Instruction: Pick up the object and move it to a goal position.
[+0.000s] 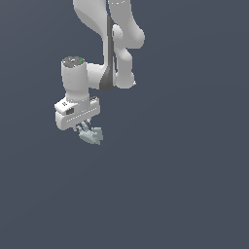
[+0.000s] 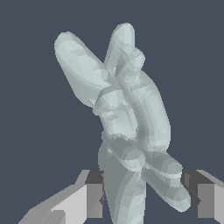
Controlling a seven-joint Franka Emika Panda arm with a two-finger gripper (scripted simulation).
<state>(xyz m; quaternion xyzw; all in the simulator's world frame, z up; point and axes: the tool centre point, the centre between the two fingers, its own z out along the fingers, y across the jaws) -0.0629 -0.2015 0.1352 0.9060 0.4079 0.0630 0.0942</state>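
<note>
Gripper (image 1: pixel 84 128) points down, w/ its short fingers (image 1: pixel 78 128) barely showing under the white gripper head. In wrist view the two fingertip pads (image 2: pixel 94 199) sit either side of the object (image 2: pixel 127 131), w/ the lump's lower stem between them; left-hand pad looks pressed against it, the other pad is touching or just beside a lower lobe. So the gripper is pinching the object, jaws part-closed around it.

Object is a pale grey-green, knobbly lump w/ several long rounded prongs fanning away from the gripper. In ext. view the object (image 1: pixel 91 135) hangs directly below the gripper head, sticking out slightly toward the exterior view's right, touching the fingers. Can't tell if it rests on anything; no shadow or contact visible under it.

Arm (image 1: pixel 114 44) comes in from the top of ext. view, white links w/ a dark grey band at the joint, wrist bent so the head sits toward the exterior view's left. Background is plain dark blue-grey all around; surface not distinguishable from it.
</note>
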